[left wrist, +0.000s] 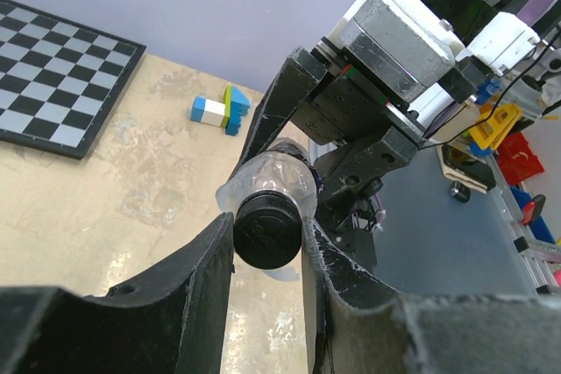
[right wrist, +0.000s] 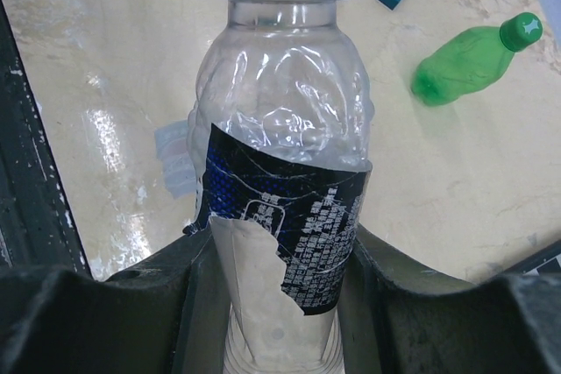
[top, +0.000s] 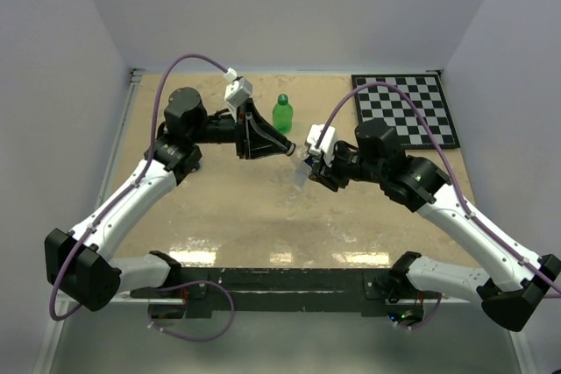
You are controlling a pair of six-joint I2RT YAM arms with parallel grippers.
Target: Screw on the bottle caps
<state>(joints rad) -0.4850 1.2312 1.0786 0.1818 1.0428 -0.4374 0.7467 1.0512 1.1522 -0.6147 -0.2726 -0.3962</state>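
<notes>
The left fingers (left wrist: pixel 197 295) are narrow, pinching the black cap (left wrist: pixel 267 232) by its sides, end-on to the wrist camera. That grip lines the cap's axis up with the wrist, so a roll of the wrist would turn it down the thread. The cap sits at the mouth of the clear bottle (right wrist: pixel 280 172). How far it is threaded cannot be told.

The right fingers (right wrist: pixel 166 304) clamp that bottle low on its body, over the torn dark label. They hold it off the worktop (top: pixel 219 216) with the neck pointing at the left arm. The low grip leaves the neck free and steadies the bottle against the twist. The bottle looks empty, and its walls are dented.

Beyond the two arms, near the back, the green bottle (top: pixel 281 114) stands upright with its green cap (right wrist: pixel 523 31) on, so that half looks done. What it holds, if anything, cannot be told.

A few toy bricks (left wrist: pixel 221 111) and a chessboard (top: pixel 406 109) lie well apart from the work.
</notes>
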